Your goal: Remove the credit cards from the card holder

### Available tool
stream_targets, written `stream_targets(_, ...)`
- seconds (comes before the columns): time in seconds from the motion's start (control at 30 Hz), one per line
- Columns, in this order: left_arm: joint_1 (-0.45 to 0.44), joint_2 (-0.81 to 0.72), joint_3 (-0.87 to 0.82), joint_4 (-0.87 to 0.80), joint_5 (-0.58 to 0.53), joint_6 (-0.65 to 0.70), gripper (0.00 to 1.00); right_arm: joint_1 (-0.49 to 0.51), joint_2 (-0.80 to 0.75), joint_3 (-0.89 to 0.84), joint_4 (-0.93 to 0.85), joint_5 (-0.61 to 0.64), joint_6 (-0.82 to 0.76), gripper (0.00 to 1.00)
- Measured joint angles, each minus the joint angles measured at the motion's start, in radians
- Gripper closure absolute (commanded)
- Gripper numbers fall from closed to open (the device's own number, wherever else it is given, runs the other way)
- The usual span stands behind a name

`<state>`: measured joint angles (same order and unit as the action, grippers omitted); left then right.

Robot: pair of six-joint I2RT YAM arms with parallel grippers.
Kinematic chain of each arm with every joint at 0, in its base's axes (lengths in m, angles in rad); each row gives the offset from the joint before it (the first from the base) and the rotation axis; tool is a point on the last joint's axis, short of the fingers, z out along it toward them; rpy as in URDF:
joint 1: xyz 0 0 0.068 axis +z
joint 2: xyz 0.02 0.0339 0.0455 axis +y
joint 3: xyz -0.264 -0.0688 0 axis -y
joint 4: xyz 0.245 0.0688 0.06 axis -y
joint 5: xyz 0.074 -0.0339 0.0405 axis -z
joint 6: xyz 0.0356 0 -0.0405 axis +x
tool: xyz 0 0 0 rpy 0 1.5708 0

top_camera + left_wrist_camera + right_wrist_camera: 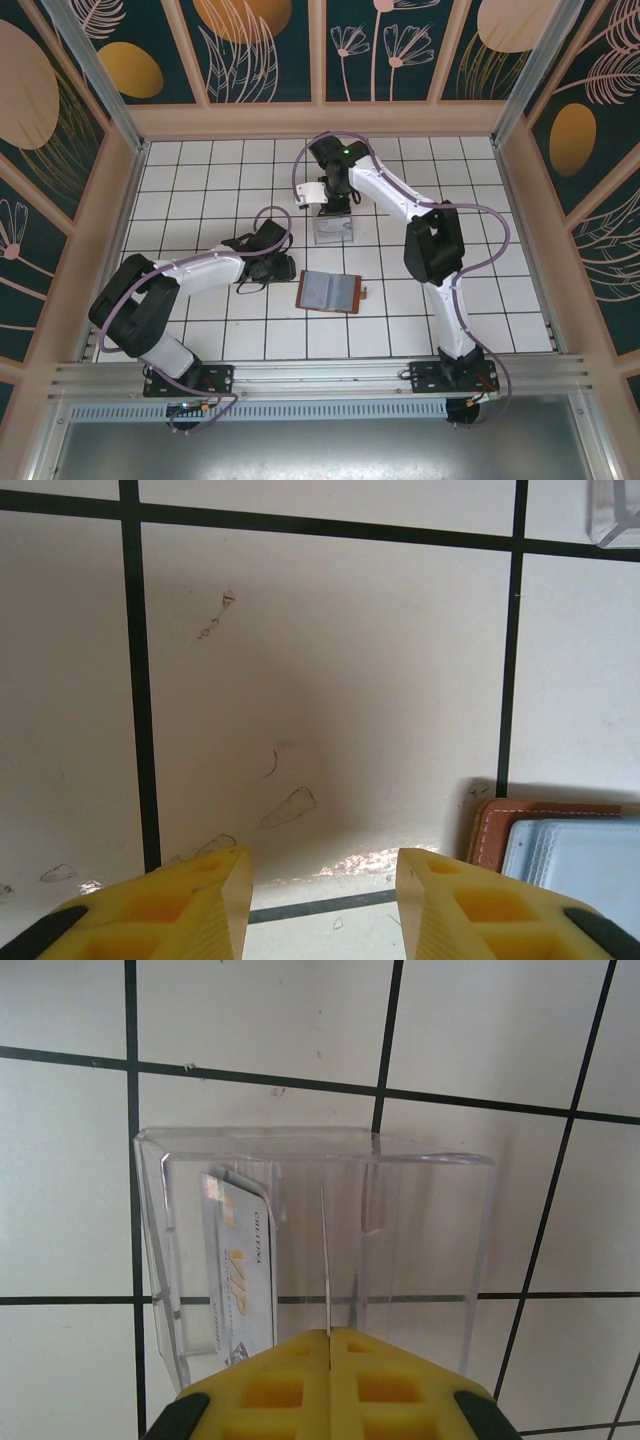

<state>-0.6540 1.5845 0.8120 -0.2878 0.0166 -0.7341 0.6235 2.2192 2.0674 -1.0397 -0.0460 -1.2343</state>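
The card holder [328, 291] lies open on the tiles, brown leather with grey-blue pockets; its corner [560, 845] sits just right of my left gripper. My left gripper [322, 865] is open low over bare tile, nothing between its fingers, and stands left of the wallet [265, 268]. My right gripper [328, 1335] is shut on a thin credit card [326, 1260] seen edge-on, held upright over the clear acrylic stand [430, 1220]. Another pale credit card [240, 1270] with gold lettering stands in the stand's left slot. From above, the right gripper [335, 205] hovers over the stand [333, 230].
White tiled floor with dark grid lines, walled by wooden-framed panels at the back, left and right. A corner of the acrylic stand [615, 515] lies beyond the left gripper. Open tiles lie right of the wallet and at the far left.
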Motion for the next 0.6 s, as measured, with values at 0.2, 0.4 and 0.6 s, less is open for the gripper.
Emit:
stream_targets(0.2, 0.0, 0.0, 0.0, 0.0, 0.0, 0.0, 0.57, -0.001, 0.047, 0.058, -0.023, -0.008, -0.01, 1.0)
stream_targets(0.4, 0.0, 0.0, 0.0, 0.0, 0.0, 0.0, 0.57, 0.005, 0.064, 0.082, -0.04, -0.009, -0.013, 1.0)
stream_targets(0.6, 0.0, 0.001, 0.0, 0.0, 0.0, 0.0, 0.57, 0.014, 0.079, 0.112, -0.052, -0.015, -0.013, 1.0)
